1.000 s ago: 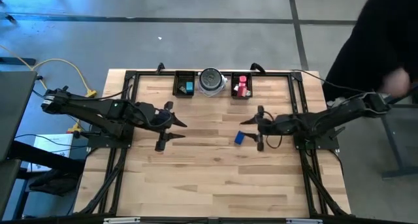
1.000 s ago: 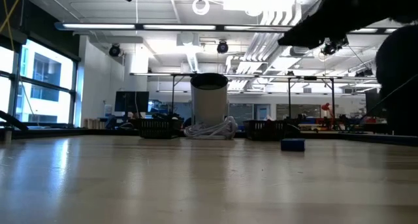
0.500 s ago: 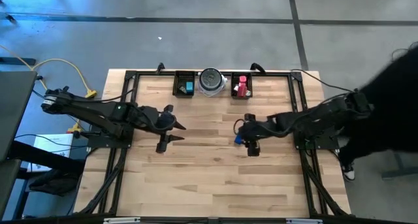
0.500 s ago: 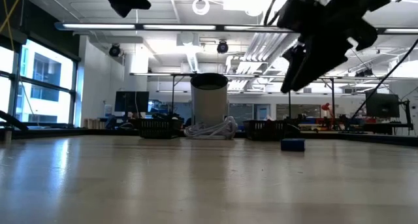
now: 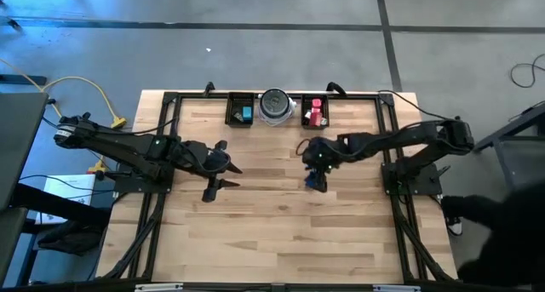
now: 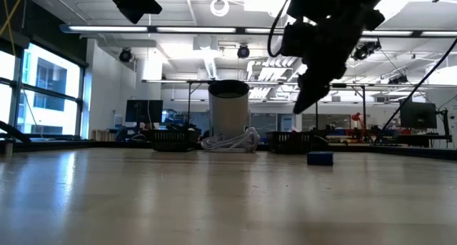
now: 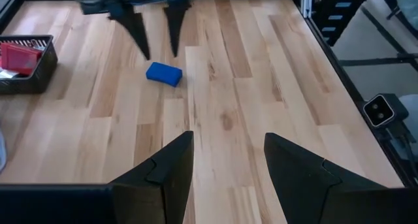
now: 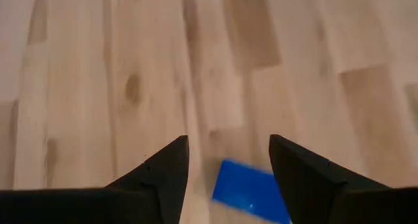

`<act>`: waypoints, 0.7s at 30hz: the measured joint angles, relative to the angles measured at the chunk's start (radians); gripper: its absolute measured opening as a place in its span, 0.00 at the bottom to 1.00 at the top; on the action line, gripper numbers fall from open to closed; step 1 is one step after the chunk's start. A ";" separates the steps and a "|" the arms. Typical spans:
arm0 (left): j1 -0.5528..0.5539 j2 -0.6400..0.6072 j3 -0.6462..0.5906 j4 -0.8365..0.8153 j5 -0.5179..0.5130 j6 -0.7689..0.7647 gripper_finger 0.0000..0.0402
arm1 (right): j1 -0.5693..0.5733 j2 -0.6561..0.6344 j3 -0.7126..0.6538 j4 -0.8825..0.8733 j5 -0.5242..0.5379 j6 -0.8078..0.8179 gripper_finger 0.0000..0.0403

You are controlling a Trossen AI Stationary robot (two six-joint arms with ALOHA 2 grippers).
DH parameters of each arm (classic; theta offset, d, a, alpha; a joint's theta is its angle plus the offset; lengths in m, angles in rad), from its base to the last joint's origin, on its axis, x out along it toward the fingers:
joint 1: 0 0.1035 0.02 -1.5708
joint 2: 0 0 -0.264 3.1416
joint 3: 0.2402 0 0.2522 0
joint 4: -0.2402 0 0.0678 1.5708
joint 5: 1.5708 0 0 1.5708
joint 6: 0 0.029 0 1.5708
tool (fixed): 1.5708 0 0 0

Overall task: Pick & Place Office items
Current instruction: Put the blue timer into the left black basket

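One blue block (image 5: 312,182) lies flat on the bare wood near the table's middle; it also shows in the low view (image 6: 320,158), the left wrist view (image 7: 163,74) and the right wrist view (image 8: 251,188). My right gripper (image 5: 313,166) hangs open just above it with its fingers pointing down, and touches nothing (image 8: 228,140). My left gripper (image 5: 217,170) waits open above the table's left half (image 7: 225,162). Teal, red and pink pieces lie in the two black trays.
At the far edge stand a black tray (image 5: 240,111) with a teal piece, a tall pale canister (image 5: 276,105) and a second black tray (image 5: 314,112) with red and pink pieces. A black frame (image 5: 170,105) runs round the table. Bare wood lies toward the near edge.
My right gripper has travelled toward the table's left, from right of the blue block to right above it, tipping its fingers downward. The block has stayed put. A person at the table's right side has moved off toward the near right corner.
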 joint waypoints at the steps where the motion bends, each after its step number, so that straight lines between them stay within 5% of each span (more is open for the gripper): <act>1: 0.000 0.000 0.000 0.000 0.000 0.005 0.45 | -0.010 0.000 0.000 0.016 0.001 0.001 0.49; 10: 0.000 0.000 0.000 0.000 0.016 0.010 0.45 | -0.039 0.000 0.000 0.175 0.069 0.019 0.49; 17: 0.000 0.000 0.000 0.000 0.017 -0.007 0.45 | -0.039 -0.001 0.000 0.341 -0.011 -0.008 0.47; 21: 0.000 0.000 -0.003 0.001 0.023 -0.010 0.45 | -0.038 -0.001 0.000 0.373 0.027 -0.032 0.46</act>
